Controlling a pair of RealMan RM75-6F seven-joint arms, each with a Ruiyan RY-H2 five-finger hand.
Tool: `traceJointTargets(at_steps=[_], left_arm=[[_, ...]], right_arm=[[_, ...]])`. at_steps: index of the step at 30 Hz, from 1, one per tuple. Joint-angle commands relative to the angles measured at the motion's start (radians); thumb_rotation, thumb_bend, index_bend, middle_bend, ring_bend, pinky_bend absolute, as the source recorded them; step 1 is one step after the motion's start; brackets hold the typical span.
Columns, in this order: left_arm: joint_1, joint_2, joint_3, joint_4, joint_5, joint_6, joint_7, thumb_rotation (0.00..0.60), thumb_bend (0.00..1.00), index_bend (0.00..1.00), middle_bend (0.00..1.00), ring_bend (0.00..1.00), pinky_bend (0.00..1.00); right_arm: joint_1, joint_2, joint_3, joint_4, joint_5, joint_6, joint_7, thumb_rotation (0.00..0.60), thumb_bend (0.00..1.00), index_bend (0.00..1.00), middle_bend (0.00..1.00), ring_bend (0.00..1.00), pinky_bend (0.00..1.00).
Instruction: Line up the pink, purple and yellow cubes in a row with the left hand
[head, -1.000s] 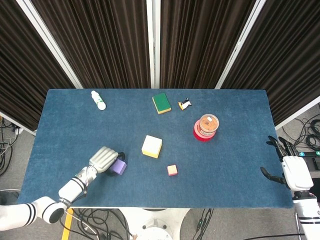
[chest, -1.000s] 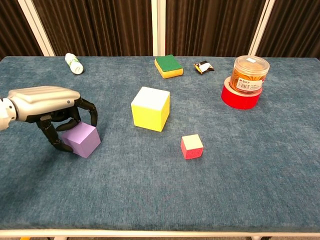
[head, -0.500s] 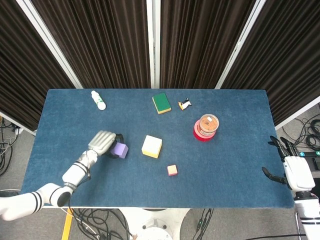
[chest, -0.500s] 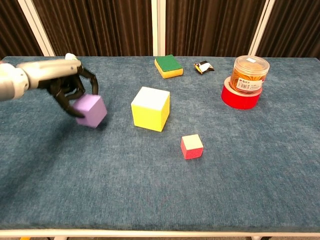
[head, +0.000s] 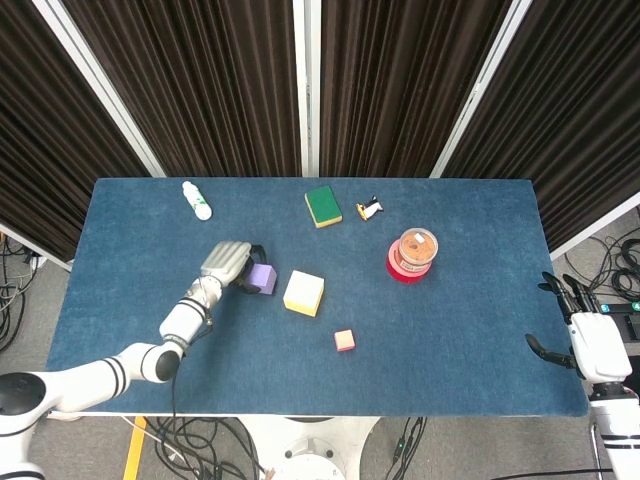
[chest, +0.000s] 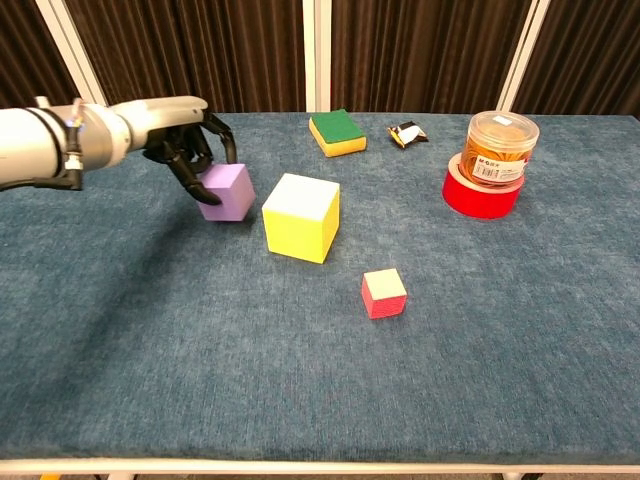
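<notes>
Three cubes concern me, and I place everything against the yellow cube (head: 303, 292), the largest, which sits near the middle of the blue table (head: 140, 260). My left robot hand (head: 228, 264) holds the purple cube (head: 262, 279) just to the left of the yellow one; my dark fingers (chest: 186, 167) curl over its top and far side, pinching it. In the chest view the purple cube (chest: 227, 191) looks tilted and close beside the yellow cube (chest: 300, 217), with a thin gap between them; I cannot tell whether its underside touches the table. The pink cube (head: 344, 340), the smallest, lies on the table to the right of the yellow cube and nearer my body, apart from it.

Beyond the yellcube, toward the curtains, lies a green sponge (head: 323, 206), and beside that a small snack packet (head: 370, 209). Far to the left and back from the yellow cube lies a white bottle (head: 196, 200) on its side. To its right stands a clear jar (head: 416, 250) on a red tape roll (chest: 482, 194). My right robot hand (head: 578, 332) hangs off the table's right edge, well away from the yellow cube, fingers spread and holding nothing.
</notes>
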Motion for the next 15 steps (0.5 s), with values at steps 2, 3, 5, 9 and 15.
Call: traceJointTargets(at_steps=[2, 3, 5, 9, 15], left_arm=[[-0.022, -0.023, -0.006, 0.002, -0.052, -0.008, 0.033, 0.600, 0.26, 0.55, 0.92, 0.96, 1.00], [-0.024, -0.024, -0.006, -0.003, -0.061, -0.007, 0.038, 0.600, 0.26, 0.55, 0.92, 0.96, 1.00], [-0.030, -0.025, -0.003, -0.021, -0.078, -0.006, 0.051, 0.600, 0.26, 0.55, 0.92, 0.96, 1.00], [-0.041, -0.028, -0.003, -0.048, -0.112, 0.003, 0.075, 0.600, 0.26, 0.55, 0.92, 0.96, 1.00], [-0.064, -0.031, 0.000, -0.080, -0.183, 0.010, 0.114, 0.600, 0.26, 0.55, 0.92, 0.96, 1.00]], right_arm=[[-0.001, 0.002, 0.001, -0.001, 0.003, 0.000, -0.002, 0.600, 0.17, 0.04, 0.20, 0.00, 0.08], [-0.001, 0.002, 0.001, -0.002, 0.004, 0.000, -0.003, 0.600, 0.17, 0.04, 0.20, 0.00, 0.08], [-0.003, 0.003, 0.000, -0.002, 0.004, 0.000, -0.002, 0.600, 0.17, 0.04, 0.20, 0.00, 0.08], [-0.005, 0.005, 0.000, -0.002, 0.006, 0.003, -0.002, 0.600, 0.17, 0.04, 0.20, 0.00, 0.08], [-0.010, 0.006, -0.001, 0.001, 0.007, 0.007, 0.003, 0.600, 0.17, 0.04, 0.20, 0.00, 0.08]])
